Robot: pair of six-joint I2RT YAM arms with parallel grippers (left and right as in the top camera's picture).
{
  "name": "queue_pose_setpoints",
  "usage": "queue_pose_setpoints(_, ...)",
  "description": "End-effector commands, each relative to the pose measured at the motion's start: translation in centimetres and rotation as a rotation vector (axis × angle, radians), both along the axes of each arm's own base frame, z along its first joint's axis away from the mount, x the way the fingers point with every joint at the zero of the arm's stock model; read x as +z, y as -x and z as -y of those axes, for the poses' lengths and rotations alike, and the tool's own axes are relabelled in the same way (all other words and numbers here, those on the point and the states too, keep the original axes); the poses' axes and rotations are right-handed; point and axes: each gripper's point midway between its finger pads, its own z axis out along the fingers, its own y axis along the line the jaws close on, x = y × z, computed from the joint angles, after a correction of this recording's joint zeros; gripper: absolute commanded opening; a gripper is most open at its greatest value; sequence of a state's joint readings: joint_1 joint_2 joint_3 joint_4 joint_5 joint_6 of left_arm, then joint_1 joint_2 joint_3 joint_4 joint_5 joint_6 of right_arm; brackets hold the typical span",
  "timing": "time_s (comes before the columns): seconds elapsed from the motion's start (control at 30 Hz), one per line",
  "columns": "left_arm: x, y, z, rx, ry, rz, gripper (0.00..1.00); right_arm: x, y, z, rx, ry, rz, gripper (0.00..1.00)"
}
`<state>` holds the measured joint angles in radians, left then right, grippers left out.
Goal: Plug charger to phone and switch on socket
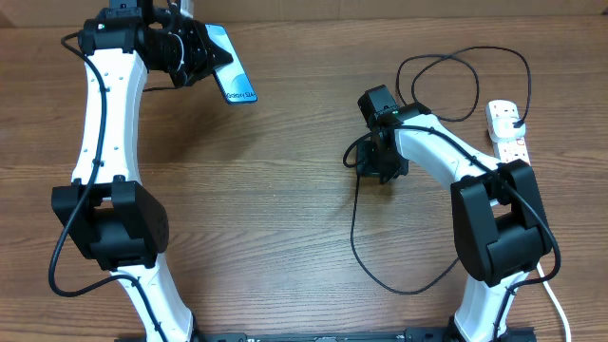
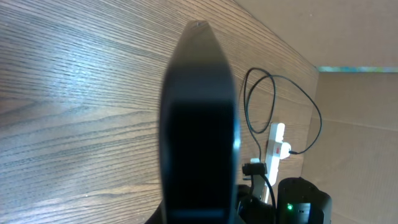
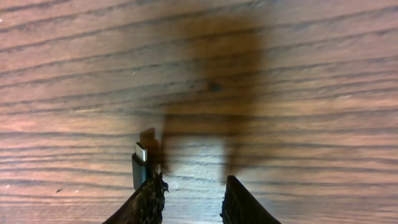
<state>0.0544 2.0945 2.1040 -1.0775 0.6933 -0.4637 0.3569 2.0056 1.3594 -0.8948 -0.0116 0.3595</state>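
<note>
Right hand [image 3: 193, 183] hangs low over the counter [image 3: 280, 74], fingers parted with bare wood between them, and the tip of the charger [image 3: 139, 163] lies just outside one finger. Its cable loops away to the socket [image 1: 507, 128]. Far left, the left hand [image 1: 199, 59] is clamped on the phone [image 1: 236, 81], well apart from that tip.

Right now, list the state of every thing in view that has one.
Phone: screen lit, held by the left jaws, no cable in it.
Left jaws: shut on the phone.
Charger: plugged into the power strip, tip beside the right jaws.
Right jaws: open, nothing between them.
Power strip: charger in; switch position unreadable.
</note>
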Motion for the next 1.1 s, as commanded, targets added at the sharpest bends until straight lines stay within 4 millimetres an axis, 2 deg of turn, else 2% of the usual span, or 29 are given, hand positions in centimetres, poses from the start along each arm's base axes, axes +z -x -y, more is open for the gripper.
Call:
queue_pose_setpoints(0.0, 1.8, 0.2, 0.3, -0.021, -0.010, 0.057, 0.05, 0.0, 0.7, -1.2, 0.001, -0.069, -0.037, 0.31)
queue_pose_setpoints(0.33, 1.7, 0.4, 1.1, -0.038, -0.011, 0.056, 0.06, 2.2, 0.8, -1.9, 0.028, -0.101, -0.073, 0.27)
queue_pose_setpoints(0.43, 1.6, 0.4, 1.3, -0.039, -0.020, 0.055, 0.06, 2.3, 1.2, -2.4, 0.031, -0.123, -0.089, 0.27)
queue_pose_setpoints(0.7, 1.5, 0.4, 1.6, -0.043, -0.026, 0.055, 0.05, 0.7, 1.8, -2.8, 0.041, -0.121, -0.081, 0.28)
queue_pose_setpoints(0.87, 1.5, 0.4, 1.6, -0.042, -0.024, 0.054, 0.05, -0.7, 2.2, -1.9, 0.000, -0.011, -0.050, 0.28)
queue_pose_setpoints(1.0, 1.5, 0.4, 1.6, -0.037, -0.021, 0.050, 0.05, -1.8, 2.5, -3.0, 0.023, -0.021, -0.021, 0.27)
queue_pose_setpoints(1.07, 1.6, 0.4, 1.6, -0.037, -0.017, 0.048, 0.05, -2.3, 2.7, -2.8, -0.011, -0.001, -0.015, 0.24)
